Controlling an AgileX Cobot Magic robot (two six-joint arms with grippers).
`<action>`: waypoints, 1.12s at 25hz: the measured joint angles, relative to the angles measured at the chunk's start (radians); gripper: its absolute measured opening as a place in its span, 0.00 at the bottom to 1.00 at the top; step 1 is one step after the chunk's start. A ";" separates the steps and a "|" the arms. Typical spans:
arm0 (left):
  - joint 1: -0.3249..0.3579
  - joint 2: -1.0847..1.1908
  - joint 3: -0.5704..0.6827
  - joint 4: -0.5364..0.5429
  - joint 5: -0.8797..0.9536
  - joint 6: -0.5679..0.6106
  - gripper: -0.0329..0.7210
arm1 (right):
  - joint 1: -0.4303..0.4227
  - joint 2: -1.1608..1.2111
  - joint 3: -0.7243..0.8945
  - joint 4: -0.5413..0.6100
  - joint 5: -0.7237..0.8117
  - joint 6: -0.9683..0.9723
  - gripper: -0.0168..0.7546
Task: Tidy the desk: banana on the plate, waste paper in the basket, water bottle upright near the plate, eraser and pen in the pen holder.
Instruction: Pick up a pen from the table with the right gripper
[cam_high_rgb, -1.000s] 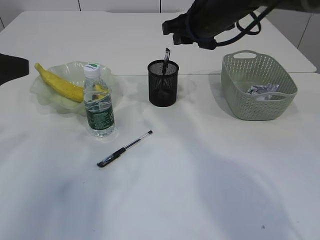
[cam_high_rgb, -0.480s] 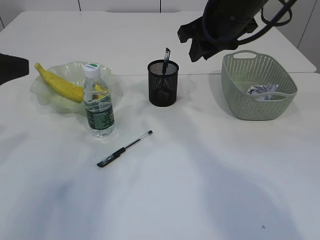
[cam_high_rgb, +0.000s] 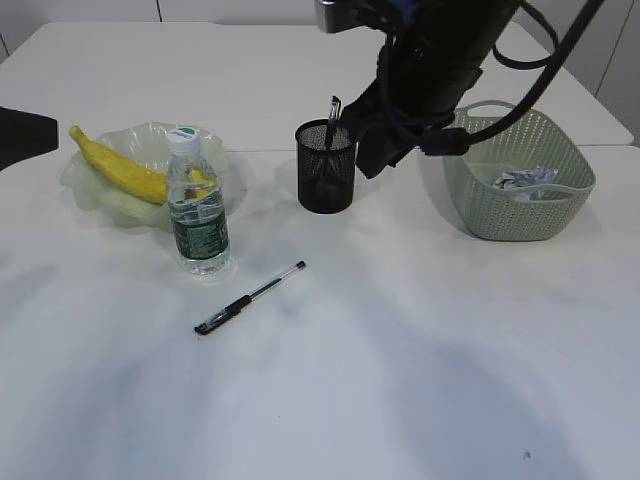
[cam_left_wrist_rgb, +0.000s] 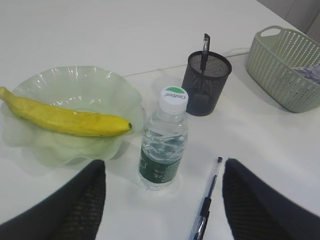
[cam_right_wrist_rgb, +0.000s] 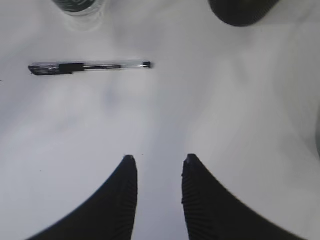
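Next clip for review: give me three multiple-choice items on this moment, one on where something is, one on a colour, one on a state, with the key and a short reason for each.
1. Where does the banana lie?
A. in the basket
B. on the plate
C. on the bare table beside the bottle

2. What colour is the cap of the water bottle?
A. all red
B. all black
C. white with a green top

3. How is the loose pen placed?
A. lying flat on the table
B. standing in the pen holder
C. held in the right gripper's jaws

Key: 1 B, the left wrist view shows it resting across the pale green plate. 2 C, the same view shows a white cap with a green disc. 3 A, it lies on the cloth in front of the bottle, and the right gripper has nothing between its jaws.
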 joint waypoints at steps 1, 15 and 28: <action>0.000 0.000 0.000 0.000 0.000 0.000 0.73 | 0.018 0.000 0.000 -0.007 -0.005 -0.012 0.33; 0.000 0.000 0.000 0.000 0.000 0.000 0.73 | 0.138 0.109 -0.041 -0.067 -0.052 -0.261 0.33; 0.000 0.000 0.000 0.000 0.000 0.000 0.73 | 0.152 0.312 -0.270 0.067 -0.049 -0.746 0.33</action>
